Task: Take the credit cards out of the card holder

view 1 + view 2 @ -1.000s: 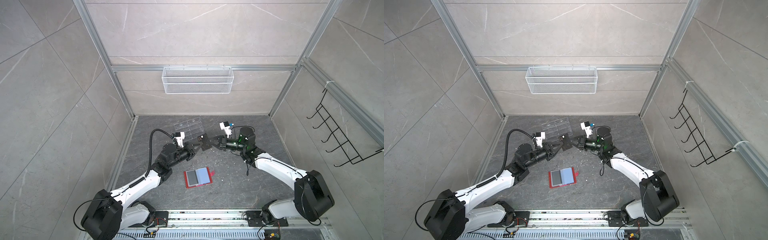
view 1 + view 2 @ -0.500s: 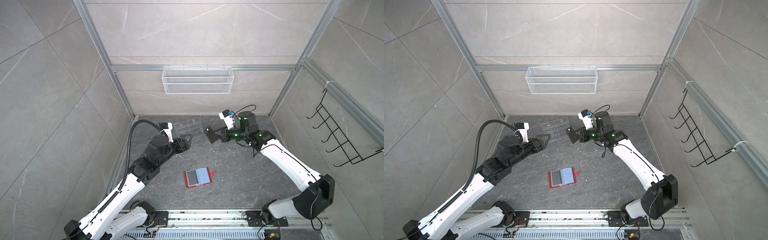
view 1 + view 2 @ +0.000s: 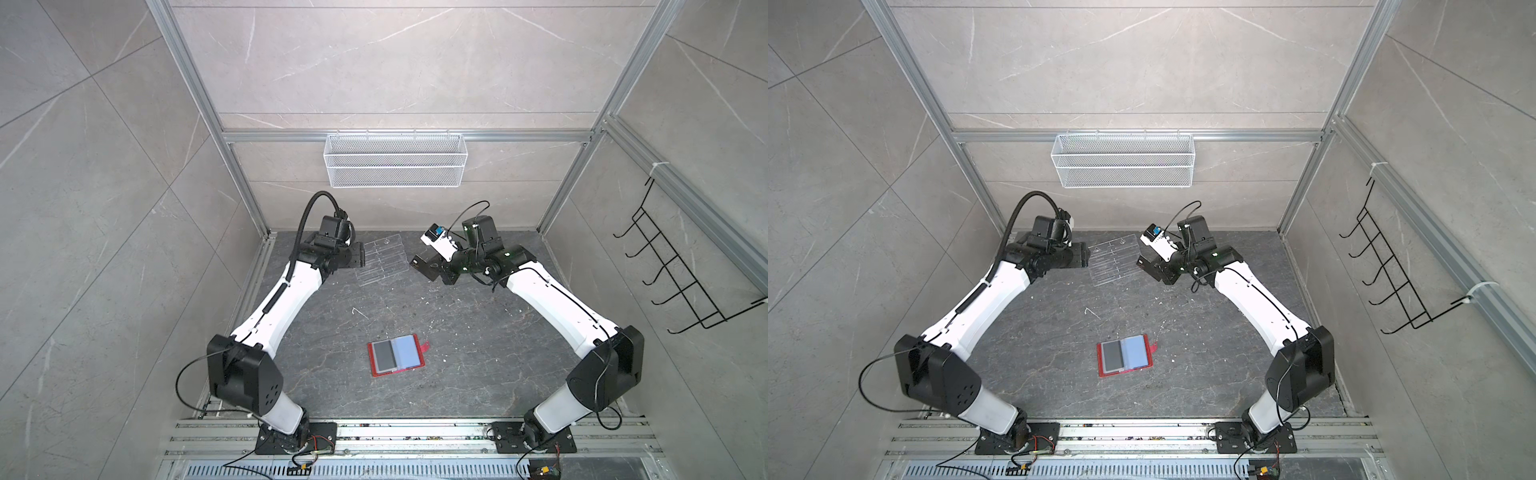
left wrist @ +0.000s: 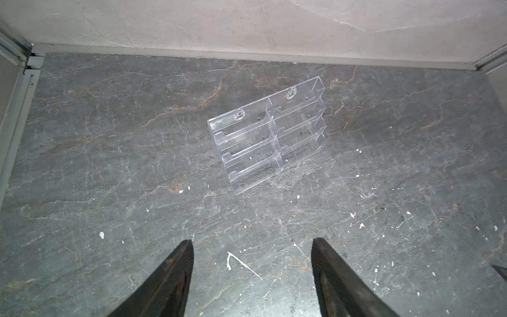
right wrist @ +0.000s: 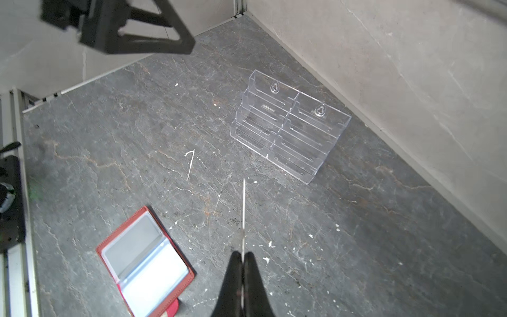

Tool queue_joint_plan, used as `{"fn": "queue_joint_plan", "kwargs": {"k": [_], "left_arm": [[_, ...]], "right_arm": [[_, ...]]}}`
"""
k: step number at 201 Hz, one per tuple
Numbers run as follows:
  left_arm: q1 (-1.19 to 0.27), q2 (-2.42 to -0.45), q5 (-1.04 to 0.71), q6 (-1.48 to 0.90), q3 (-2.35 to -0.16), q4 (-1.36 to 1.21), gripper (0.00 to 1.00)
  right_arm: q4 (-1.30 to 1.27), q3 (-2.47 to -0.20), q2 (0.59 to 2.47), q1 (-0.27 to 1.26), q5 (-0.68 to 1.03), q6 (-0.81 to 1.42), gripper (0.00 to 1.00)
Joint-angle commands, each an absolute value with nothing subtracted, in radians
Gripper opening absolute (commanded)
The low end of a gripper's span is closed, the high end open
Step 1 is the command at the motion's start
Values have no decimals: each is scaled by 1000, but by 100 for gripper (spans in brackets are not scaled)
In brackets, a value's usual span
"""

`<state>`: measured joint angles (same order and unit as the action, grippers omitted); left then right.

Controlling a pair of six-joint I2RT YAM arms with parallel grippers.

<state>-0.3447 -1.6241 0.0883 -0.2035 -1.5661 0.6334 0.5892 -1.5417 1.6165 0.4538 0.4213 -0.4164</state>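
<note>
While the right gripper [image 5: 242, 254] pinches a thin dark card [image 5: 243, 208], edge-on and barely a sliver at the wrist, the left gripper [image 4: 252, 243] gapes wide, empty. Flat red stitched holder [image 3: 397, 371] lies open near-centre on veined slate [image 3: 478, 353], a grey card [image 3: 384, 356] showing in its left half. Clear tiered rack [image 3: 382, 264] stands far, near the wall.

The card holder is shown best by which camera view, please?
A top view: the card holder lies open and whole. The right wrist view crops its corner; the left wrist view misses it.
</note>
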Motion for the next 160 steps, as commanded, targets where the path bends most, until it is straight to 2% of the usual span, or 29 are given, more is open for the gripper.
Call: {"fn": "queue_joint_plan", "kwargs": {"k": [1,32,101,160], "left_arm": [[-311,-1709,16,4,-1704,693,62],[-274,-1886,-60,149,-1902,778,43],[-219,-2125,-119,328,-2093,747,35],[-206,-2284,-226,456,-2220,784,33]], "right_arm": [[641,-1603,1640,452,428,-537,0],[619,-1580,1635,453,478,-535,0],[626,-1489,1560,452,558,-608,0],[659,-1477,1533,452,540,-619,0]]}}
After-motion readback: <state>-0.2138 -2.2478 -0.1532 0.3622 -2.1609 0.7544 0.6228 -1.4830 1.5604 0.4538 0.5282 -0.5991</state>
